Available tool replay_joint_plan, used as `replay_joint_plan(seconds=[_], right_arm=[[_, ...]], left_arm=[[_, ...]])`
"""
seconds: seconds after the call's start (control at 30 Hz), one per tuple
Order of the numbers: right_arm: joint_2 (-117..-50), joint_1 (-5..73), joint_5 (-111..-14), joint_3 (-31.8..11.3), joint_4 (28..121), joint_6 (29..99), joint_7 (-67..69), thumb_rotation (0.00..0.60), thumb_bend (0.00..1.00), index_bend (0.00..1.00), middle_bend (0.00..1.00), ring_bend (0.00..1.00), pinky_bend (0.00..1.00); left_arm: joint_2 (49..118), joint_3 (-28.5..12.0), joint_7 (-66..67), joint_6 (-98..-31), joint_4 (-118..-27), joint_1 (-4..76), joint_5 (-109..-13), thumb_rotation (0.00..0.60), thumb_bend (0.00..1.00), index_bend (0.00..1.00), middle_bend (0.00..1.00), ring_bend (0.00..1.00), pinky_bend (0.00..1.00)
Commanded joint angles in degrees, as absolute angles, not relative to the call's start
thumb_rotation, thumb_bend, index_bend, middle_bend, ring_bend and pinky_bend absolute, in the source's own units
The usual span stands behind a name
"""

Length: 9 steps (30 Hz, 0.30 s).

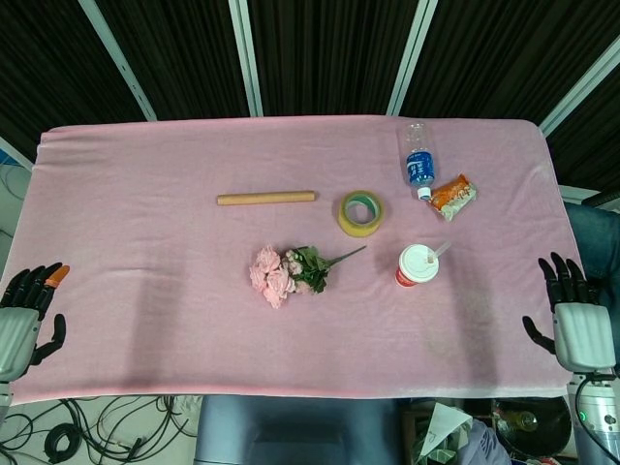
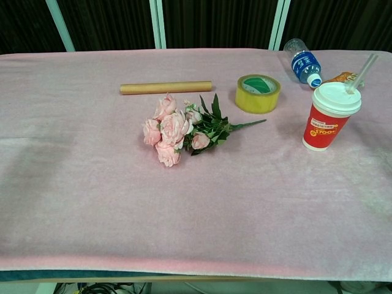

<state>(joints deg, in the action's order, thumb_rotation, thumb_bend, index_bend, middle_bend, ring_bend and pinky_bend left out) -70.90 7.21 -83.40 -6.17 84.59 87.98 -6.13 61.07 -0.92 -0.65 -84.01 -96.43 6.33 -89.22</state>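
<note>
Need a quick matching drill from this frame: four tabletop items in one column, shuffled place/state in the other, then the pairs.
Things:
1. paper cup
2. water bottle
3. tape roll
4. cardboard tube

Places or states:
A. lies on its side near the far edge, next to the snack packet
B. stands upright with a straw through its lid
C. lies lengthwise beyond the pink flowers
D. lies flat between the tube and the bottle

Pairs: 1-B, 2-A, 3-D, 4-C

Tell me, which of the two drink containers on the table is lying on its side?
The clear water bottle with the blue label, near the far edge. The red paper cup with the white lid and straw stands upright.
</note>
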Motion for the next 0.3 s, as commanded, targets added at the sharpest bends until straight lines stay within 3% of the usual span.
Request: replay_joint_plan(seconds=[0.03,0.3], right_arm=[[-70.04,6.82,-84.89,-4.91,84.18,86.71,-5.39,0.600,0.17,0.02,0.00,0.01,0.21],[-71.90,8.55,-88.81,-2.65,78.17,83.84,-0.81,0.600,0.17,0.01,0.00,0.01,0.21]], left_arm=[[61.24,-0.96,-1.02,-84.60,-96.29,6.31,-89.87,0.600,0.66,0.04,0.04,0.00,0.00],[61.60,-0.65,-1.13,-85.88,-96.08,6.24,-91.85,0.600,0.65,0.05,0.04,0.00,0.00]])
